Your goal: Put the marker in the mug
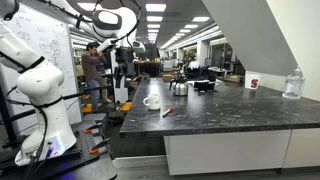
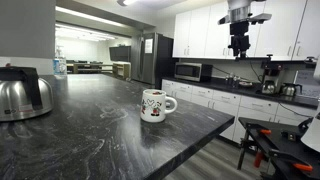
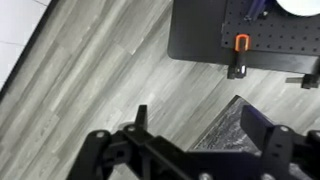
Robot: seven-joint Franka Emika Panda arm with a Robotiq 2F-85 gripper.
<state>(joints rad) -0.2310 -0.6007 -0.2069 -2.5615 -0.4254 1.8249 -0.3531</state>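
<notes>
The white mug (image 1: 152,101) stands on the dark stone counter (image 1: 230,112) near its end; it also shows in an exterior view (image 2: 153,104) close to the counter corner. The marker (image 1: 166,111), slim with a reddish part, lies on the counter just beside the mug; it does not show in the other views. My gripper (image 1: 122,62) hangs high off the counter's end, away from the mug, and also shows in an exterior view (image 2: 239,45). In the wrist view the gripper (image 3: 200,125) is open and empty above the floor and the counter's corner (image 3: 225,138).
A shiny metal kettle (image 1: 179,87) (image 2: 22,95) stands further along the counter. A white cup with a red mark (image 1: 253,83) and a clear water jug (image 1: 293,84) stand at the far end. The black robot base plate holds an orange clamp (image 3: 240,45). A person (image 1: 93,70) stands behind.
</notes>
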